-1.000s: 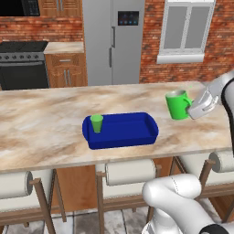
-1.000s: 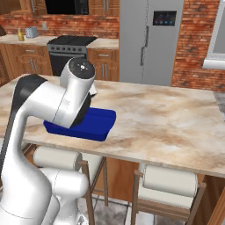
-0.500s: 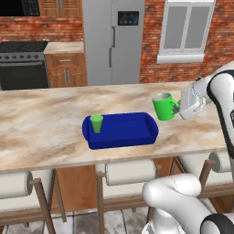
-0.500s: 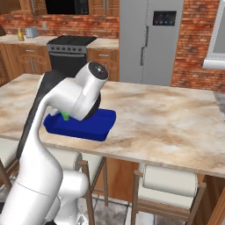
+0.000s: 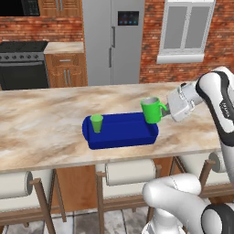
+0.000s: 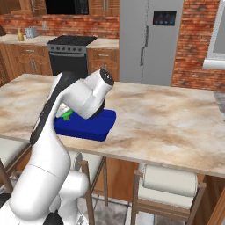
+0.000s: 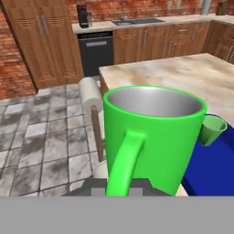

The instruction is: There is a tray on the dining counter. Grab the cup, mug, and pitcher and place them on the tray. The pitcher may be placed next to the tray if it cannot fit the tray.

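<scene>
Brick walls, wooden cabinets and a tall grey fridge (image 5: 113, 41) stand behind the long dining tabletop (image 5: 41, 123), whose beige marbled stone runs across both base views, with padded stools (image 5: 130, 171) tucked under its near edge. To the left of the fridge sits a black stove (image 5: 23, 64).

On the tabletop, near its front edge, lies the deep-blue tray (image 5: 121, 132), flat and low-rimmed. The white arm bends in from the right of the left base view and reaches toward the tray's right end; in the right base view its elbow covers much of the tray (image 6: 94, 127).

The pincer (image 5: 167, 109) is closed narrowly on the loop handle of the green mug (image 5: 151, 110), which is upright and hangs above the tray's right end, its base level with the rim; whether it touches the tray cannot be told. In the hand view the mug (image 7: 153, 137) looms close, handle toward the camera, open mouth up and empty.

The small green cup (image 5: 96, 123) stands upright inside the tray at its left end, well apart from the mug.
</scene>
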